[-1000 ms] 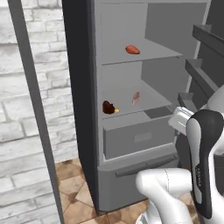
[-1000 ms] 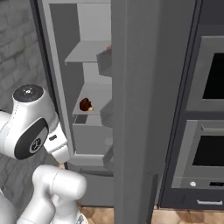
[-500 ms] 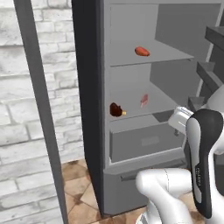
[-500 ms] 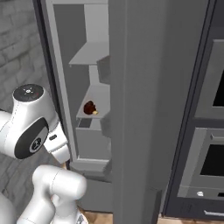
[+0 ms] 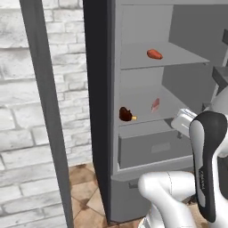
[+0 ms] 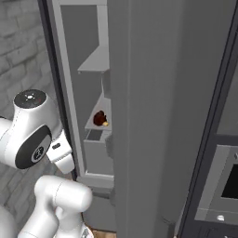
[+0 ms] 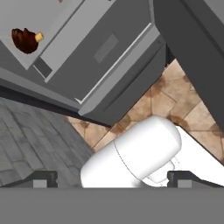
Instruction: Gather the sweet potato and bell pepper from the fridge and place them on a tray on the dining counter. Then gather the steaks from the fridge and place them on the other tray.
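The claw [image 7: 112,179] is seen spread wide, holding nothing (tips barely visible). Well beyond it, a dark, hard-to-identify item [image 7: 26,40] lies on the fridge [image 5: 147,151] shelf.

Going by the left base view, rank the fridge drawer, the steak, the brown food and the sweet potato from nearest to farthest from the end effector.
1. Drawer: just left of and below the open end effector.
2. Steak, towards the back of the middle shelf, and brown food, at its front left: too close to call.
3. Sweet potato: up on the higher shelf, farthest.
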